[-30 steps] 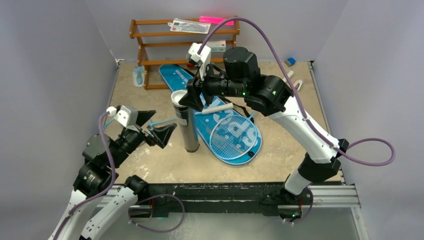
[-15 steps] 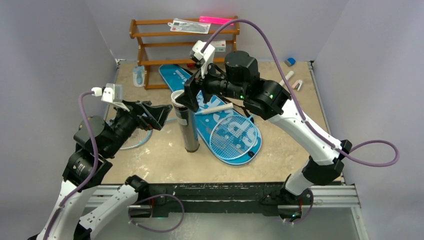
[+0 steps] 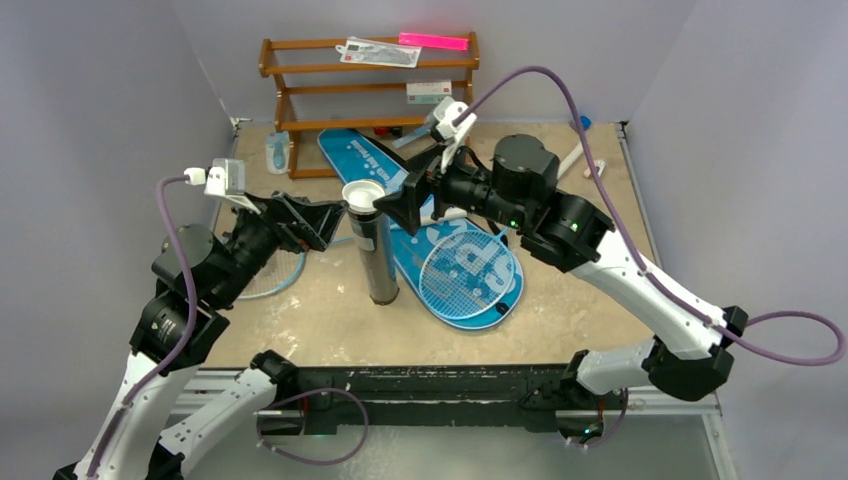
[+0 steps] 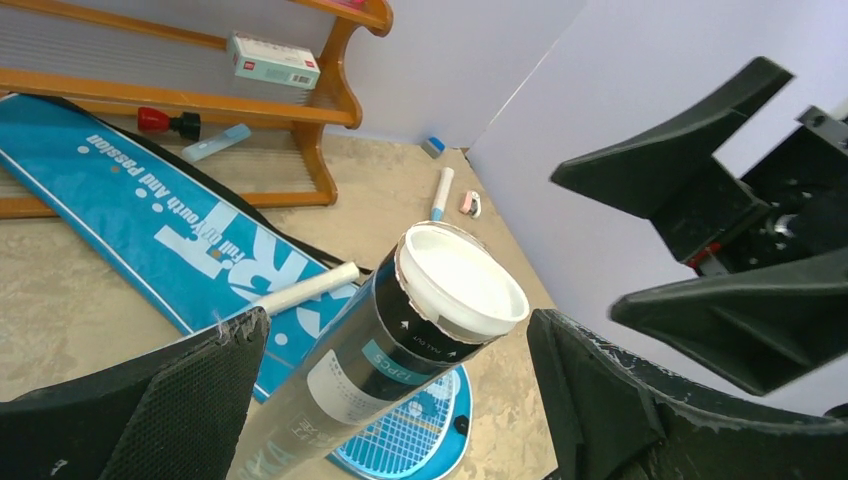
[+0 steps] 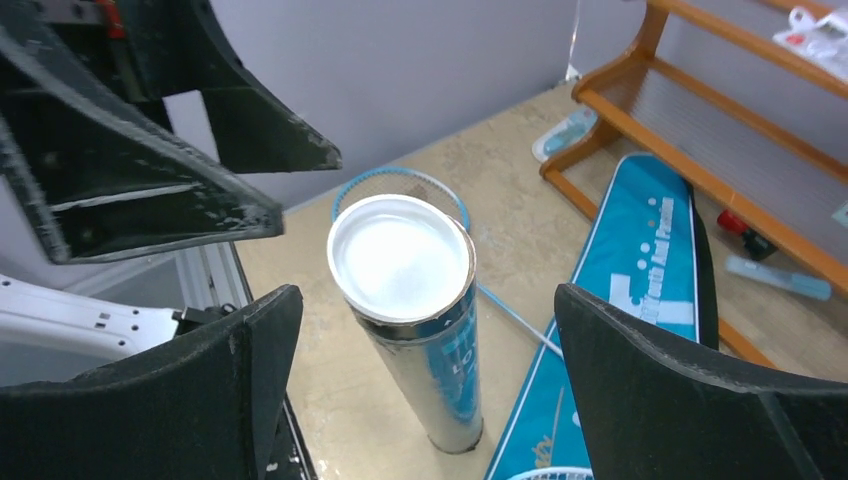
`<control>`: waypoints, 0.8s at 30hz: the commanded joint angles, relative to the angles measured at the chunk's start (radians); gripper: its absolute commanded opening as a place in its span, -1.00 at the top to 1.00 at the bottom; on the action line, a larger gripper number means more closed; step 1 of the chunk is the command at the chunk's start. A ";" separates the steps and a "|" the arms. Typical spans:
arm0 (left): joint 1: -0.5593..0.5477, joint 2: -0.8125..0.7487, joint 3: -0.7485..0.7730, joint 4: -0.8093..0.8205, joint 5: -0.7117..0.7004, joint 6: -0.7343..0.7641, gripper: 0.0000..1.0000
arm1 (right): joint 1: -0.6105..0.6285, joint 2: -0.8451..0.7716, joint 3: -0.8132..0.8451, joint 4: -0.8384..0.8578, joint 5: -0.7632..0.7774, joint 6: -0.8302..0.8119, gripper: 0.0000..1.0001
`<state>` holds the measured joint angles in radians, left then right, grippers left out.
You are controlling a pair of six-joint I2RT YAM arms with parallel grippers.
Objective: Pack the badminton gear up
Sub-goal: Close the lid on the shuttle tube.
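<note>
The black tube stands upright on the table with a white lid on top. My left gripper is open just left of the tube's top, apart from it. My right gripper is open just right of the lid, also apart. In the left wrist view the tube leans between my open fingers. From the right wrist the lid shows ahead of the open gripper. One racket lies on the blue bag. A second racket lies under my left arm.
A brown wooden rack stands at the back with small items on its shelves. A pale-blue bottle lies beside its left post. A racket's white handle, a small pink-and-white item and a small blue block lie at the back right. Grey walls enclose three sides.
My right gripper has drawn back to the right off the tube's top and opened wide. My left arm has risen and swung in toward the tube. The tube stays upright.
</note>
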<state>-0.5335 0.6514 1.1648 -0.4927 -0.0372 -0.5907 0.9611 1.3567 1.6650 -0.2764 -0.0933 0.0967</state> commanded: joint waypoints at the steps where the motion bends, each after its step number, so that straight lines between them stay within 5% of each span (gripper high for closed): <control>1: -0.001 0.021 0.049 0.048 0.004 -0.024 -0.99 | 0.002 -0.084 -0.060 0.134 -0.038 -0.019 -0.97; 15: -0.001 0.083 0.141 -0.020 -0.035 -0.015 -0.80 | 0.002 -0.206 -0.481 0.473 -0.146 -0.091 -0.98; 24: -0.002 0.112 0.168 -0.051 -0.038 0.024 -0.60 | 0.002 -0.159 -0.605 0.608 -0.141 -0.079 -0.98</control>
<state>-0.5335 0.7528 1.3033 -0.5392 -0.0677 -0.5938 0.9611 1.1896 1.0885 0.1802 -0.2089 0.0235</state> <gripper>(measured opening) 0.802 0.987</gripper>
